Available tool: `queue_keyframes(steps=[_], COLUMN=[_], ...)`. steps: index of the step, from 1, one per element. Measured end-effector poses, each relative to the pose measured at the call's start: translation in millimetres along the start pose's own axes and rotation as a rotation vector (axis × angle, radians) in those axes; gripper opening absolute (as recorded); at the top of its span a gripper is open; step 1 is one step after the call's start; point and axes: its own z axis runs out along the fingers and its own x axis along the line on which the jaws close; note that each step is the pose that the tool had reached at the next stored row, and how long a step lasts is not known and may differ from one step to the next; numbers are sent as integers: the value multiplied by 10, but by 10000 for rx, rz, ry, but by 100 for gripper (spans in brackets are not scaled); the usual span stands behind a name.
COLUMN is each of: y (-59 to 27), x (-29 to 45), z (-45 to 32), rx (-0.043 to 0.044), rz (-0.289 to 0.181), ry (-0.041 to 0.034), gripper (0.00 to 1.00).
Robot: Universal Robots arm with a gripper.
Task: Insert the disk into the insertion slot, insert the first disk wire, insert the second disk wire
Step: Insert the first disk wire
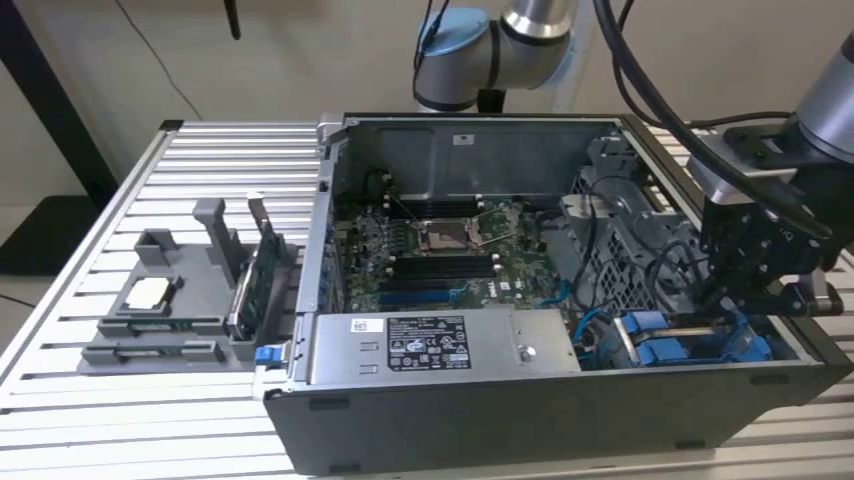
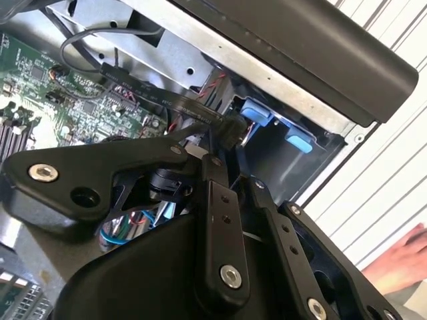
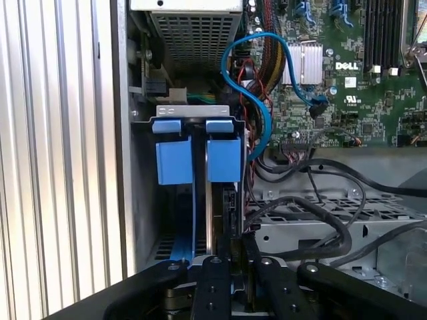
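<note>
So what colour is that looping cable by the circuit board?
Blue; the cable shows best in the first wrist view.

This looks like a robotics lab or test bench. The tabletop [image 1: 80,330] is ribbed aluminium profile rather than ordinary furniture. On it lies an opened computer case [image 1: 467,150] with its motherboard [image 1: 441,250] laid bare. Toward the tabletop's edge at the exterior view's left, a grey fixture [image 1: 187,265] holds loose components in moulded slots. An industrial robot arm [image 1: 534,20] with trailing cables rises by the far edge, before a plain beige wall [image 1: 294,60].
</note>
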Motion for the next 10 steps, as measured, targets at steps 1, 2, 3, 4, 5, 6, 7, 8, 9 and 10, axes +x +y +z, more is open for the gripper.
queue_keyframes(steps=[1, 2, 3, 4, 5, 6, 7, 8, 9, 10], y=[1, 1, 1, 1, 2, 2, 1, -2, -4, -7], x=[-1, -1, -1, 0, 0, 0, -1, 0, 1, 4], z=[1, 0, 1, 3, 4, 6, 7, 8, 8, 8], rx=[-1, -1, -1, -2, -3, -4, -4, -6, -7, -6], rz=[0, 0, 0, -1, -9, -24, -40, -56, -61, -67], ry=[-9, -17, -29, -51, -74, -92, -99, -100, -101, -100], gripper=[19, 19, 19, 19, 19, 19, 19, 19, 19, 19])
